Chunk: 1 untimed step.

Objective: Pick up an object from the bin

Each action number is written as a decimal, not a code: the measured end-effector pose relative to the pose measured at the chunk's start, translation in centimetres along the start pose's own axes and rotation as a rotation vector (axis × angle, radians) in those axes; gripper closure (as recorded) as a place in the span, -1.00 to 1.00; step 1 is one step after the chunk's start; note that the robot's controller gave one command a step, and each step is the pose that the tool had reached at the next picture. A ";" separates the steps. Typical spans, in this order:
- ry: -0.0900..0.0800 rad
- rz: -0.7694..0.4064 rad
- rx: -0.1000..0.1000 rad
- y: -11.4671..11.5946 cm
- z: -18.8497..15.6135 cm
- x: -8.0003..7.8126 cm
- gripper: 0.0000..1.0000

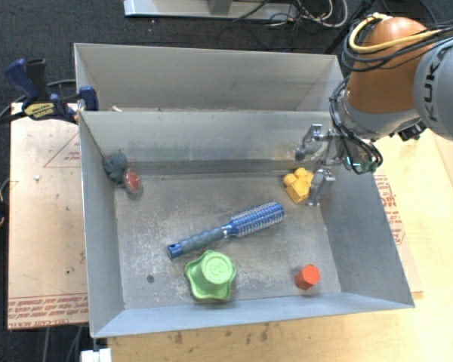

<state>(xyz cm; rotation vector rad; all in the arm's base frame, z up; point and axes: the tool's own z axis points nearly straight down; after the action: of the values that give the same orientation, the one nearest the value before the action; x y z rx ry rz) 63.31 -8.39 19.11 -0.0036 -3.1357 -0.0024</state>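
Gripper: seen low at the far right of the bin, close to the back wall; hung just to the right of a small yellow lump; contact with it cannot be made out.
Hand state: apart or together cannot be told from this angle; nothing is seen clamped in it.
Nearest thing: the yellow lump, chunky and irregular, lying on the floor where the right slope meets it; judged to be the likeliest pick, though no grasp is shown yet.
Handling, as judged: likely light and stiff, perhaps smooth plastic; slip is to be expected on its rounded faces; little risk of breakage.
Hold advised: across its narrowest width, taken from above; the sloped wall beside it may crowd one side.
Other things: a blue hairbrush laid slantwise mid-floor, well apart from the gripper; a green flower-shaped cap at its handle end, near the front; a small orange-red piece at the front right; a grey and red bit in the far left corner.
Progress: nothing lifted; the pick is judged not yet done.
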 end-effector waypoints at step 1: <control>-0.012 0.133 -0.001 -0.5 12.1 -1.8 -1.00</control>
<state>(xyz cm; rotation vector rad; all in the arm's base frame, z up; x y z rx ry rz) 65.00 -8.87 7.04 -0.2123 -3.1402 -0.0030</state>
